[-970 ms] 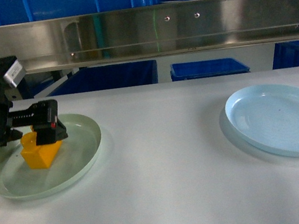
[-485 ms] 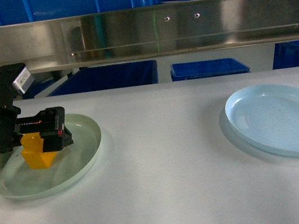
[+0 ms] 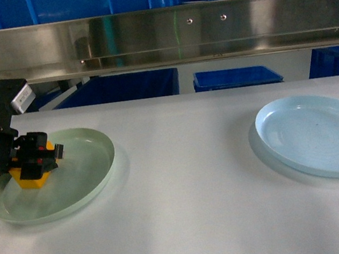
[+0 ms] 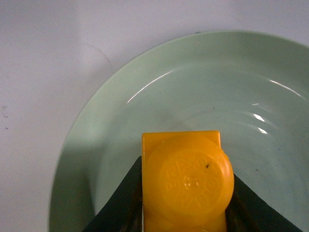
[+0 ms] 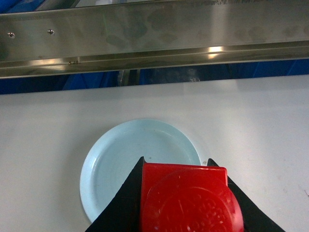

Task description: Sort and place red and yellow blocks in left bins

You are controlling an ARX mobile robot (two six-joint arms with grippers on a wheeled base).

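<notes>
Jaws of left gripper (image 3: 33,163) clamp yellow brick (image 4: 186,183) over green plate (image 4: 145,96), right gripper (image 5: 186,203) clamps red cube (image 5: 188,198); both unbinned

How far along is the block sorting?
Nothing is binned yet. The left hand grips the yellow brick over the green plate; the right hand holds the red cube above the blue plate. Both still must go into the blue bins.
</notes>
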